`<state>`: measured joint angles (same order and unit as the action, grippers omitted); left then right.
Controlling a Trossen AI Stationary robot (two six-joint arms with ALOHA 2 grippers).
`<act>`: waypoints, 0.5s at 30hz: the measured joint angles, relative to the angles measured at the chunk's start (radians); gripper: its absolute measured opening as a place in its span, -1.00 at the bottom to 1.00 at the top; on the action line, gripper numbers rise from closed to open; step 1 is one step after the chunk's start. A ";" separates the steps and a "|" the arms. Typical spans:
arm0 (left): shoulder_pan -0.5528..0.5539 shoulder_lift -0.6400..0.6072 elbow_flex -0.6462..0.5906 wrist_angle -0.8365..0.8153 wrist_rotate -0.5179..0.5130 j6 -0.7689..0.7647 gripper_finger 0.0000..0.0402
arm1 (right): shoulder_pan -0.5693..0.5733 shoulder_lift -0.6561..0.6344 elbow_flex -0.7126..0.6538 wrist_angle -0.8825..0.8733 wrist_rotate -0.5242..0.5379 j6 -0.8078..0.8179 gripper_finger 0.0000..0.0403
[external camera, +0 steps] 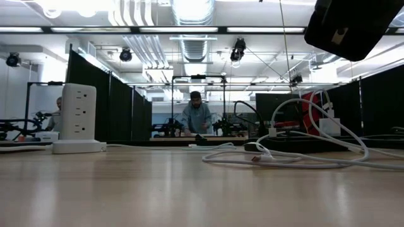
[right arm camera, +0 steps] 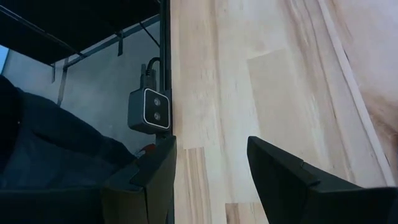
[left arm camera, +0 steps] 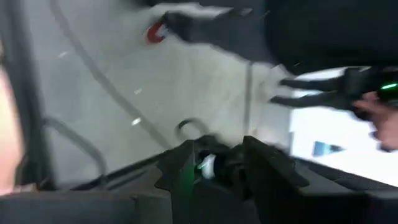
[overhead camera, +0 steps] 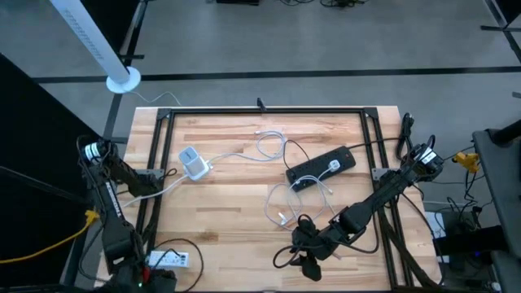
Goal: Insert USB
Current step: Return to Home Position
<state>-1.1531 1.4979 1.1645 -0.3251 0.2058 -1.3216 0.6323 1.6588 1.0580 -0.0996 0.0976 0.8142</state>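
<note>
A white charger block (overhead camera: 194,162) stands on the left part of the wooden table; in the low view it is the white tower (external camera: 78,120). White cable (overhead camera: 273,146) runs from it in loose loops (external camera: 284,151). A black power strip (overhead camera: 321,169) lies near the middle with a white plug (overhead camera: 334,167) on it. Another white cable trails to a free end (overhead camera: 282,218). My right gripper (right arm camera: 211,168) is open over bare wood at the table's near edge, holding nothing. My left gripper (left arm camera: 214,165) is open, past the table's near edge at the left, facing the floor.
A small black camera (right arm camera: 149,109) sits on the table's near frame rail, just ahead of my right gripper. A black metal frame (overhead camera: 260,110) borders the tabletop. A white power strip and a black cable lie in the near-left area. A person (external camera: 197,116) stands in the room beyond.
</note>
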 joint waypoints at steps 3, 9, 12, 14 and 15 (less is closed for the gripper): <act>0.042 -0.048 0.000 0.041 -0.035 0.038 -0.45 | 0.000 0.000 0.000 0.001 0.000 0.000 -0.10; 0.113 -0.201 0.000 0.020 -0.171 0.157 -0.48 | 0.000 0.000 0.000 0.004 0.000 -0.001 -0.10; 0.134 -0.259 0.000 -0.075 -0.212 0.185 -0.49 | 0.000 0.000 0.000 0.004 0.000 -0.001 -0.10; 0.140 -0.284 -0.003 -0.147 -0.216 0.187 -0.49 | 0.000 0.000 0.000 0.004 0.000 0.003 -0.10; 0.143 -0.293 -0.007 -0.168 -0.216 0.188 -0.49 | 0.000 0.000 0.000 0.004 0.000 0.004 -0.10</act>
<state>-1.0096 1.2053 1.1574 -0.4933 -0.0103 -1.1336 0.6323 1.6588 1.0580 -0.0956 0.0978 0.8181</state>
